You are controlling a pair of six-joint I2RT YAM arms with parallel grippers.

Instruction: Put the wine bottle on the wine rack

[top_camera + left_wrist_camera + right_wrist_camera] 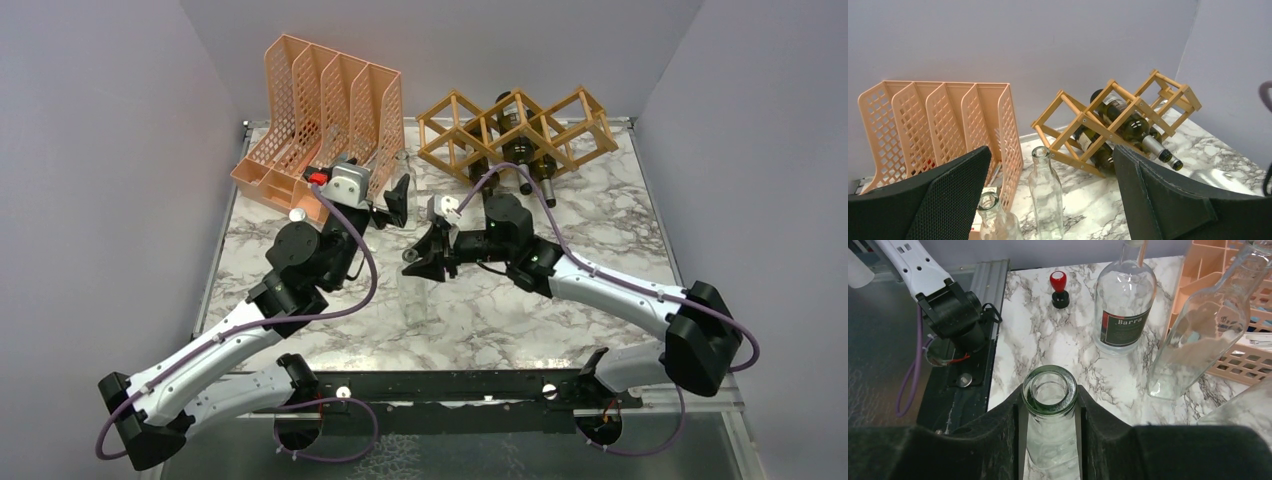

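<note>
My right pincer (1050,412) was pinched on the neck of the wine bottle (1050,390), just under the lip, squeezing it from both sides. The bottle stood upright near the middle of the marble table (600,230), well apart from the wine rack (515,130) at the back. My left pincer (1052,165) hung spread wide, holding nothing.

To do this well, I judged I should lift straight up first, since other glass stood close by. Then I would tip the bottle level and feed it base first into one of the open diamonds at the rack's left end. The cells further along already held dark bottles (1128,125).

The glass was clear, smooth and round, likely slippery, with a thick greenish rim that should catch on my grip if it slid. The rack was thin pale wooden slats, light enough to shove, so I wanted a slow, gentle entry.
</note>
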